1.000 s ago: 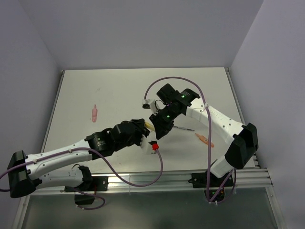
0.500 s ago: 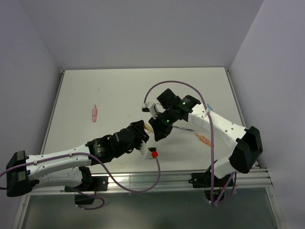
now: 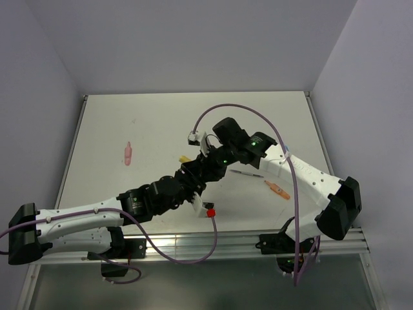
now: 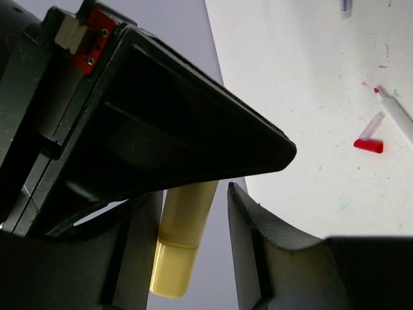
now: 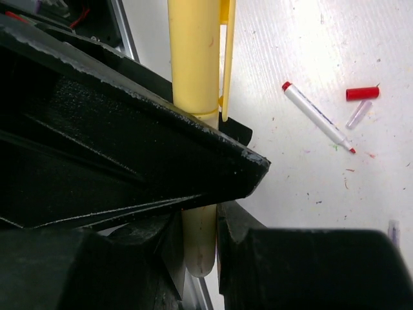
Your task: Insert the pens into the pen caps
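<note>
Yellow plastic fills both wrist views. The yellow pen (image 4: 188,216) is pinched at its pale end by my right claw (image 5: 199,234), whose fingers press on it from both sides. A brighter yellow cap (image 5: 193,58) with a clip sits on the pen's other end, and a seam shows where the two meet. My left claw (image 4: 191,194) straddles the pen near that seam, but its jaws stand apart. One finger (image 4: 139,258) is against the pen or just beside it, I cannot tell which, and the other leaves a plain gap, so only the right claw grips. From the top camera the two claws cross over the middle of the desk (image 3: 161,123), and only a yellow tip pokes out on their left.

Everything else I place from the yellow pen. To its right in the right wrist view, down on the desk, lies a white pen (image 5: 316,116) with red at both ends. Just past it are a loose red cap (image 5: 362,93) and a small clear cap (image 5: 357,115), touching or nearly so. From above, a pink pen (image 3: 128,154) lies well apart to the yellow pen's left. A thin grey stick (image 3: 248,174) lies near on its right, and an orange pen (image 3: 277,190) lies farther right again.
</note>
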Tool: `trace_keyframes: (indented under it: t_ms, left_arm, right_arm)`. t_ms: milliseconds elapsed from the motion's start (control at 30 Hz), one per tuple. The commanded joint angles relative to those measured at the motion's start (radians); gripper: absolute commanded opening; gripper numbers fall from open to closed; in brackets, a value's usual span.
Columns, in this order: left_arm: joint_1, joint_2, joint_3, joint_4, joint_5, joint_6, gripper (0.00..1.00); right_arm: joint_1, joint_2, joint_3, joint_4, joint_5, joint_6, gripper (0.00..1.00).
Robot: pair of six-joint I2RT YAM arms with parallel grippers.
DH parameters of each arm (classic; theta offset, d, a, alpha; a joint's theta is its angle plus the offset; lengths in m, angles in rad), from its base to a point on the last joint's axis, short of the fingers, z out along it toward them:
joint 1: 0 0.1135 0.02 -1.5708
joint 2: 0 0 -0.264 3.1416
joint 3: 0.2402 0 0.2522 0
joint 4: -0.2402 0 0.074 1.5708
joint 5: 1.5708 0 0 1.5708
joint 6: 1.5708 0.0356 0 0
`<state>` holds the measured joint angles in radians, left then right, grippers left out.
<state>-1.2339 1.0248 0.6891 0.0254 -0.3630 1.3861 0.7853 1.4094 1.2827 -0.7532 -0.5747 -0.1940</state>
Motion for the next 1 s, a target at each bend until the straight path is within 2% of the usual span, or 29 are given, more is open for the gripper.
trace_keyframes:
  t_ms: [0,167,200,333,400,533,633,700,733,767,800,833,867,900,933,967]
  left_arm:
    - [-0.004,-0.014,-0.013,0.053,0.007,0.027,0.5]
    - [-0.004,-0.026,-0.011,-0.001,-0.01,0.002,0.53]
    - [-0.004,-0.029,-0.008,-0.013,-0.016,-0.008,0.56]
    - [-0.004,-0.037,0.001,-0.044,-0.039,-0.068,0.6]
    - [-0.004,-0.052,-0.008,-0.035,-0.04,-0.073,0.65]
    - [-0.004,-0.101,-0.026,-0.035,-0.022,-0.071,0.67]
    - [-0.004,-0.13,-0.01,-0.085,-0.01,-0.126,0.67]
    - [-0.004,-0.123,0.036,-0.149,-0.025,-0.287,0.66]
    - [0.022,-0.096,0.138,-0.194,-0.011,-0.376,0.64]
    - [0.052,-0.074,0.209,-0.241,0.063,-0.582,0.62]
    - [0.098,-0.048,0.284,-0.36,0.119,-0.678,0.55]
    - [0.219,0.016,0.446,-0.417,0.193,-0.765,0.53]
    - [0.284,0.05,0.52,-0.473,0.311,-0.908,0.49]
    - [0.353,0.079,0.64,-0.536,0.355,-0.965,0.47]
    - [0.466,0.125,0.685,-0.553,0.436,-1.046,0.44]
    - [0.511,0.141,0.719,-0.564,0.468,-1.076,0.43]
  right_arm:
    - [-0.012,-0.035,0.004,0.077,-0.027,0.007,0.0]
    - [-0.072,-0.044,0.009,0.117,-0.068,0.037,0.0]
    - [-0.086,-0.046,0.01,0.124,-0.077,0.044,0.0]
    - [-0.207,-0.036,0.02,0.167,-0.154,0.088,0.0]
    - [-0.25,-0.014,0.021,0.175,-0.214,0.11,0.0]
    - [-0.314,-0.012,0.006,0.202,-0.223,0.108,0.0]
    - [-0.357,-0.036,-0.02,0.262,-0.255,0.131,0.0]
    - [-0.396,-0.064,-0.032,0.296,-0.319,0.143,0.0]
    - [-0.406,-0.073,-0.036,0.301,-0.341,0.14,0.0]
    - [-0.415,-0.093,-0.037,0.302,-0.359,0.134,0.0]
    - [-0.425,-0.104,-0.042,0.302,-0.376,0.131,0.0]
    - [-0.428,-0.128,-0.046,0.301,-0.404,0.123,0.0]
    - [-0.428,-0.139,-0.057,0.301,-0.416,0.122,0.0]
    - [-0.428,-0.15,-0.062,0.301,-0.422,0.122,0.0]
    - [-0.429,-0.165,-0.072,0.301,-0.433,0.129,0.0]
    - [-0.429,-0.171,-0.075,0.301,-0.441,0.134,0.0]
